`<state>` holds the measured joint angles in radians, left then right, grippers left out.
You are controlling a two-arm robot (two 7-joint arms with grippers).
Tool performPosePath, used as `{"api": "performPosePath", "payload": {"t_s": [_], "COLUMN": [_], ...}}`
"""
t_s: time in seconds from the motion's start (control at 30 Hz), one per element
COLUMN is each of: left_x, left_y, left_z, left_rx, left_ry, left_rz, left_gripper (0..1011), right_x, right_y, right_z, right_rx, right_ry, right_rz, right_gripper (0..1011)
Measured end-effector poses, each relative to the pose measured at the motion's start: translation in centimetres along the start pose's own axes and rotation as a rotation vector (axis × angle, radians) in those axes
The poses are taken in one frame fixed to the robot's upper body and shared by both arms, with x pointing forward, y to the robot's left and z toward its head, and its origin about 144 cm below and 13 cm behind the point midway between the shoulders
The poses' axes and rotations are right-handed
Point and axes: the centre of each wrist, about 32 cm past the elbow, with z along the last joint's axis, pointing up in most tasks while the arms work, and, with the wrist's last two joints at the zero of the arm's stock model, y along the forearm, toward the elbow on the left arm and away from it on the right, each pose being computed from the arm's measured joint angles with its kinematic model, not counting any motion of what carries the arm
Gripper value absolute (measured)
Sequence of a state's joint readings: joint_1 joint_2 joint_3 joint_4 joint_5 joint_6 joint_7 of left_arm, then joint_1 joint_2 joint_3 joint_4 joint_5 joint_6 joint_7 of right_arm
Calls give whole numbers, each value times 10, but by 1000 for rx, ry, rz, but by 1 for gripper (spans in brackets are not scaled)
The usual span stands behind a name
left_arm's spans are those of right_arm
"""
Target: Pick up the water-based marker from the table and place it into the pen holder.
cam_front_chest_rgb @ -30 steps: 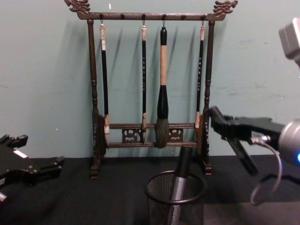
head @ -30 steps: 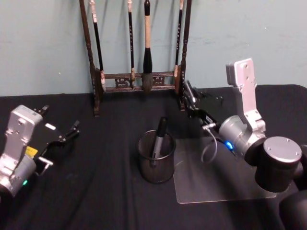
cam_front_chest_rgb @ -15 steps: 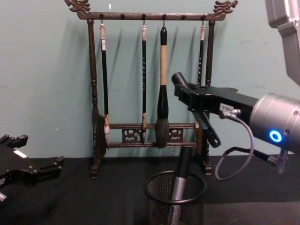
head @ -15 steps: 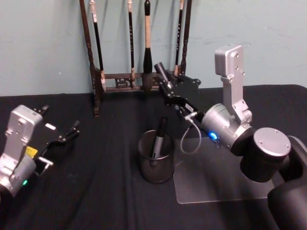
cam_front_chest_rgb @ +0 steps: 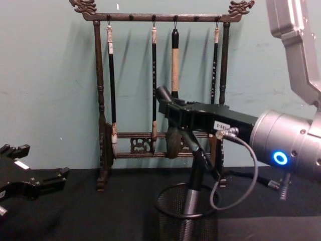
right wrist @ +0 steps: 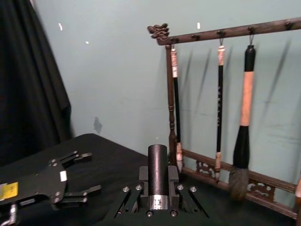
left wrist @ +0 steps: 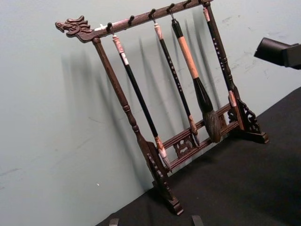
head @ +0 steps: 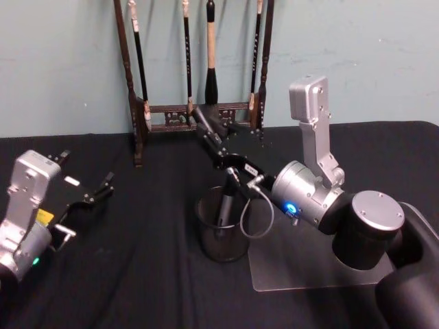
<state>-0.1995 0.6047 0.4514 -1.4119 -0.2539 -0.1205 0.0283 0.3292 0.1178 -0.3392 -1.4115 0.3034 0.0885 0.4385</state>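
Bench (head: 137, 274) under black cloth, teal wall behind. One holder (head: 221, 233) below right claw (head: 209, 133), one marker (head: 225, 205) standing inside; one rack (head: 195, 62), four brushes. Right claw's grip unclear. Left claw (head: 86, 195) spread, well apart.

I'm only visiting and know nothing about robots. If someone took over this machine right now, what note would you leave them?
Right gripper: shut on a black cylindrical marker, held just above the small round black wire-mesh pen holder.
Left gripper: open, idle, low over the left of the black-cloth table.
Holder: stands mid-table, with one grey-and-black pen leaning inside.
Done: marker picked up and carried to the holder.
Left: lower it in and release.
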Motion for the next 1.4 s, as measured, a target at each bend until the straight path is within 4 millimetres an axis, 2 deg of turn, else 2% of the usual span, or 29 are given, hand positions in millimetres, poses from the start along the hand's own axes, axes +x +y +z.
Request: {"api": "performPosePath", "payload": {"t_s": [0.47,1.4], "left_x": [0,0], "left_y": [0,0], "left_z": [0,0], "left_rx": [0,0], "left_ry": [0,0], "left_rz": [0,0], "left_gripper": [1001,1001], "right_x": [-3,-1], "right_y": [-6,-1], "right_z": [-6,-16], "right_rx": [-53,-102], "right_ry": [34,30], "right_rz": [69,76], "right_gripper": [237,237]}}
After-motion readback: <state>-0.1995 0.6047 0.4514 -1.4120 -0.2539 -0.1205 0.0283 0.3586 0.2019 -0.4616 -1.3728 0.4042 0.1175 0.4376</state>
